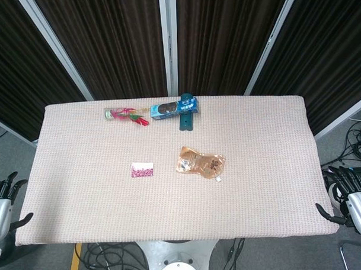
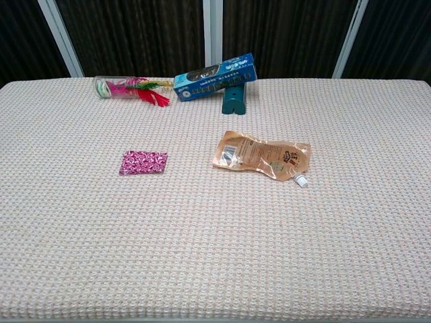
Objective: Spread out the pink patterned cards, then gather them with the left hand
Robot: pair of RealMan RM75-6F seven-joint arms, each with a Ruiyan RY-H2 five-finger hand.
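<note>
Right now our left hand hangs off the table's left edge and our right hand off its right edge, both with fingers apart and holding nothing. Left of the brown spouted pouch, the pink patterned cards lie in one neat stack. Beyond the pouch, a blue box leans on a green stand.

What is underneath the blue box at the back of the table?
The blue box lies tilted, its right end propped on a dark green object, its left end down near the table cloth. The box hides the green object's top, so what it is cannot be told.
</note>
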